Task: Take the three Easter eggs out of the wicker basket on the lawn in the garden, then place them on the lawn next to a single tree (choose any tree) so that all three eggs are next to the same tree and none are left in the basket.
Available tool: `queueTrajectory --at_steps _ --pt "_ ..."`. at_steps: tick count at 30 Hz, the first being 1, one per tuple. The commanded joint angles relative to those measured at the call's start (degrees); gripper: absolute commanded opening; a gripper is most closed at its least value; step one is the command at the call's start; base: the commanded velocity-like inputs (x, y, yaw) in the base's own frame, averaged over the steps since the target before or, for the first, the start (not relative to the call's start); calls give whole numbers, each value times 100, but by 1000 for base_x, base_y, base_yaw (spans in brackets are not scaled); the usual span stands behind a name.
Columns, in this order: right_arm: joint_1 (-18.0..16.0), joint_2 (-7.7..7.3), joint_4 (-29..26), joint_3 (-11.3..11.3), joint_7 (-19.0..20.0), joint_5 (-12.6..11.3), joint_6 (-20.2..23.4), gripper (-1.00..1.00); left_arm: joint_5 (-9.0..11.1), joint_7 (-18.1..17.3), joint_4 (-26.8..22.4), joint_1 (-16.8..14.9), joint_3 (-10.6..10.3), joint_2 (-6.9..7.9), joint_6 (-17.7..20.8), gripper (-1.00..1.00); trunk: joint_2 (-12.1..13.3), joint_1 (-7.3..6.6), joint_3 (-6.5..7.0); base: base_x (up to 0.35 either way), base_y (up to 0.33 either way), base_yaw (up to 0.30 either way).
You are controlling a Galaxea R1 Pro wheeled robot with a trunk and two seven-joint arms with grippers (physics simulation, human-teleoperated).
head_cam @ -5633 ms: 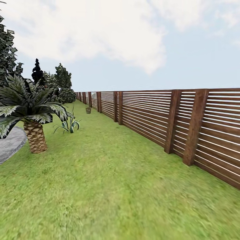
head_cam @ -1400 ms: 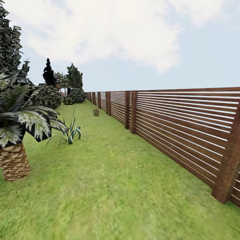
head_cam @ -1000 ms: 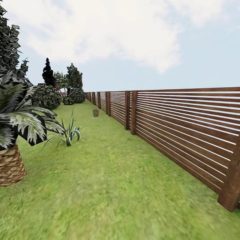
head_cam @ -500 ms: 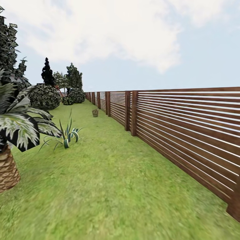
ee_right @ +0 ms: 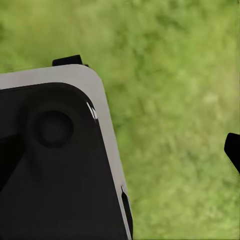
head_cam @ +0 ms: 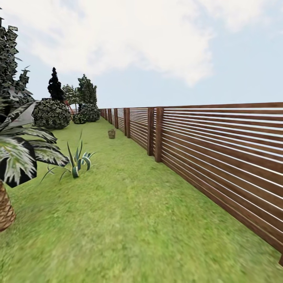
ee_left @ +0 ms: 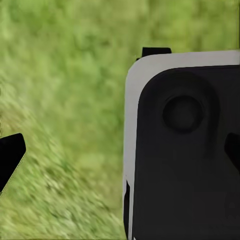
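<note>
Far left, a short palm with a scaly brown trunk [head_cam: 4, 210] crowds the near edge, a spiky green plant [head_cam: 75, 164] just right of it, round dark bushes [head_cam: 51, 114] far behind. Centre distance, there it is: the small brown woven wicker basket [head_cam: 111, 133], standing on the mottled green lawn [head_cam: 129, 220] near the brown slatted wooden fence [head_cam: 220, 157] running down the right. Eggs can't be made out yet; likely light, smooth, best cupped around the middle. Both grippers' jaws: open. No writing anywhere.
</note>
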Motion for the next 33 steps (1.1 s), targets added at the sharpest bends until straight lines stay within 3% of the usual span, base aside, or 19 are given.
queueTrajectory --at_steps 1,10,19,33 --pt "-10 1 24 15 3 -46 -43 100 2 4 -13 4 4 0 1 100 -3 4 -5 319 0 0" --pt "-10 11 24 16 1 -43 -43 100 2 4 -13 4 4 0 1 100 -3 4 -5 319 0 10" --pt "-10 3 24 15 -1 -49 -43 100 2 4 -13 4 4 0 1 100 -3 4 -13 319 0 169" --pt "-10 1 24 15 3 -49 -43 100 2 4 -13 4 4 0 1 100 -3 4 -14 319 0 8"
